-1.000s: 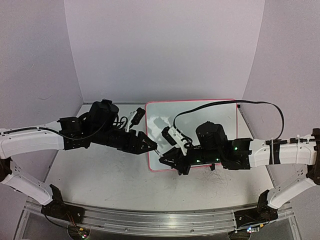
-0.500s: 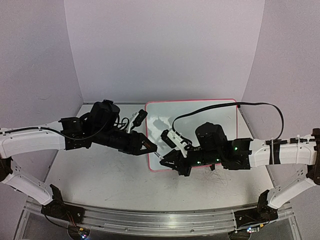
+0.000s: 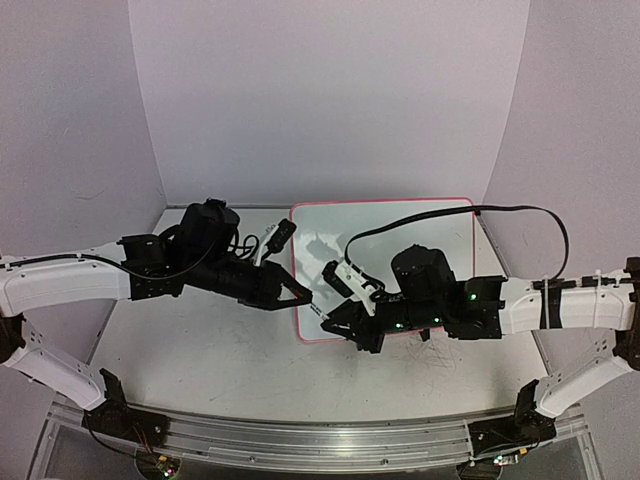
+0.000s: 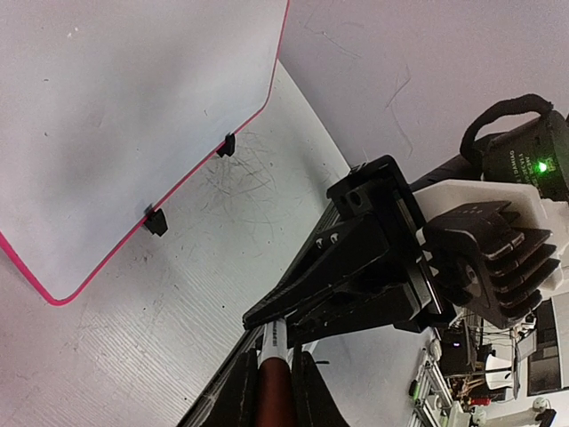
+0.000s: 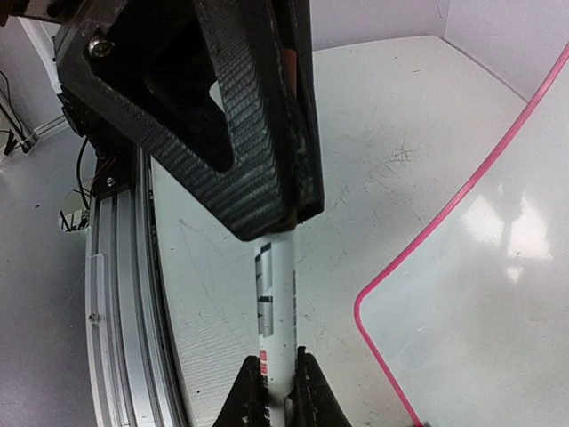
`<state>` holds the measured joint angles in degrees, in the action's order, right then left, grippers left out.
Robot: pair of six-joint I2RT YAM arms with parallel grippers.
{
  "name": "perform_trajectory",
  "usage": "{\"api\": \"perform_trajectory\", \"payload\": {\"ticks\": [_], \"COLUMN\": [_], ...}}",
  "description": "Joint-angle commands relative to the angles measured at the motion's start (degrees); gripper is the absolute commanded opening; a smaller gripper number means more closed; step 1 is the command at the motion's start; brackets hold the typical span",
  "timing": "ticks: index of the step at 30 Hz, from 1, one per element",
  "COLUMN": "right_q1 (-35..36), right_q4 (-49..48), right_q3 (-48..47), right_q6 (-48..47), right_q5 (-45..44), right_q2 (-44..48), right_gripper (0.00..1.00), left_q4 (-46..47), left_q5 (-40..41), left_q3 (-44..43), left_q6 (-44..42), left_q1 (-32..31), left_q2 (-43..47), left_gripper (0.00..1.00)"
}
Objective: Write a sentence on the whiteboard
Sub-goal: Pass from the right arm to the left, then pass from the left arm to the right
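Note:
The whiteboard (image 3: 400,235), white with a thin pink frame, lies flat at the back middle of the table. Just off its near-left corner a marker (image 3: 313,308) hangs between both arms above the tabletop. My left gripper (image 3: 303,298) is shut on the marker's dark red cap (image 4: 276,396). The cap fills the gap between the fingers of that left gripper (image 4: 274,369). My right gripper (image 3: 326,318) is shut on the white barrel (image 5: 277,294), which runs up from the right gripper (image 5: 277,360) into the left arm's black fingers (image 5: 258,151). The whiteboard's corner (image 5: 480,294) lies to the left of the barrel.
A black cable (image 3: 430,210) from the right arm loops over the board's far side. Two small black clip feet (image 4: 156,220) sit on the board's pink edge. The grey tabletop (image 3: 200,350) is scuffed. An aluminium rail (image 3: 320,430) runs along the near edge.
The left gripper's jaws, open a second ago, have shut on the marker's cap end. The right gripper has kept hold of the barrel in the same spot.

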<state>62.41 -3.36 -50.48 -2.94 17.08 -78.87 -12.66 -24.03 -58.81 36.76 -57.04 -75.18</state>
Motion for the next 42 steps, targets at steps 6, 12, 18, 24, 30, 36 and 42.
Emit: {"api": "perform_trajectory", "payload": {"ticks": [6, 12, 18, 24, 30, 36, 42], "right_q1": [0.31, -0.96, -6.74, -10.73, -10.75, -10.8, -11.47], "right_q4": [-6.18, -20.33, -35.36, -43.93, -47.34, -50.9, -54.69], "right_q3": [6.35, 16.68, 24.96, 24.84, 18.07, 15.69, 14.9], "right_q6": [4.5, 14.96, 31.4, 47.64, 51.13, 48.13, 50.01], "right_q5": [-5.27, -7.64, -4.25, -1.15, 3.34, 3.18, 5.89], "right_q2": [4.36, 13.34, 19.78, 18.83, 14.71, 11.78, 9.36], "right_gripper": [0.29, 0.55, 0.96, 0.98, 0.98, 0.98, 0.88], "left_q4": [3.53, 9.88, 23.48, 31.47, 37.44, 41.96, 45.46], "left_q5": [1.5, 1.68, 3.49, 7.62, 6.01, 3.42, 1.59], "left_q3": [-1.8, -2.09, 0.43, 1.69, 1.87, 2.77, 4.72], "left_q6": [-0.84, 0.07, 2.92, 5.46, 9.02, 12.24, 14.58], "left_q1": [0.28, 0.35, 0.44, 0.52, 0.49, 0.47, 0.47], "left_q2": [-0.08, -0.69, 1.52, 2.59, 0.0, -2.54, -3.29], "left_gripper": [0.0, 0.0, 0.0, 0.0, 0.0, 0.0, 0.0]}}
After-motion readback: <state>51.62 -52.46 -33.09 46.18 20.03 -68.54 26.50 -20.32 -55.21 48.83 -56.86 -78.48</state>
